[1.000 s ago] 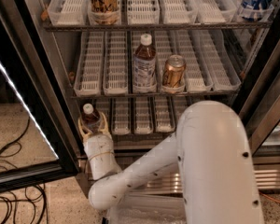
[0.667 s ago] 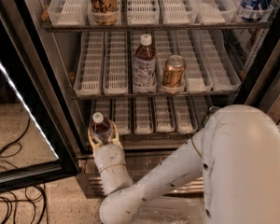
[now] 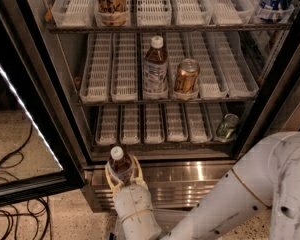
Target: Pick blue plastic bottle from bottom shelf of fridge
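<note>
- The gripper (image 3: 123,173) is low in front of the fridge (image 3: 200,176), level with its steel base grille. Its pale fingers (image 3: 137,171) point upward.
- The jaws are clenched on the blue plastic bottle (image 3: 120,164), one finger on each side of its brown body.
- The bottle stands upright between the jaws, its white cap rising above the fingertips.
- The bottom shelf (image 3: 155,125) lies just above and behind the jaws. The bottle is outside it, in front of its left trays.
- A clear glass container (image 3: 226,126) sits at the shelf's right end, well to the right of the jaws.
- Higher up, on the middle rack, a taller brown bottle (image 3: 155,70) stands just beside a gold can (image 3: 186,76).
- The white arm (image 3: 240,196) runs off to the lower right of the jaws.
</note>
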